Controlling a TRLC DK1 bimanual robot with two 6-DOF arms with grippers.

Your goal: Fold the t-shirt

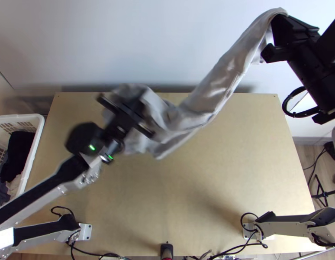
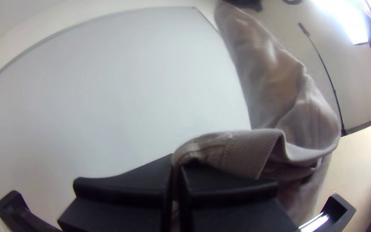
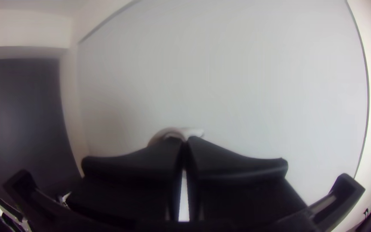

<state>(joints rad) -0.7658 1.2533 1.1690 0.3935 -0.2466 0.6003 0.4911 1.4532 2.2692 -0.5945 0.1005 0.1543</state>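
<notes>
The light grey t-shirt (image 1: 210, 91) hangs stretched and bunched in a long band, from the top right down to a crumpled part over the table's far left. At its upper end my right gripper (image 1: 278, 32) is shut on a bit of cloth, held high. My left gripper (image 1: 139, 106), blurred, is over the crumpled part. In the left wrist view my left gripper (image 2: 177, 172) is shut on the t-shirt (image 2: 245, 150) near a ribbed strip. The right wrist view has my right gripper (image 3: 184, 144) with its fingers together and a small piece of the t-shirt (image 3: 168, 132) at their tips.
A white basket (image 1: 31, 156) with dark clothes stands at the table's left side. The wooden table (image 1: 236, 173) lies below the cloth, with a pale wall (image 1: 124, 39) behind it. Cables and a small black device (image 1: 166, 250) are at the near edge.
</notes>
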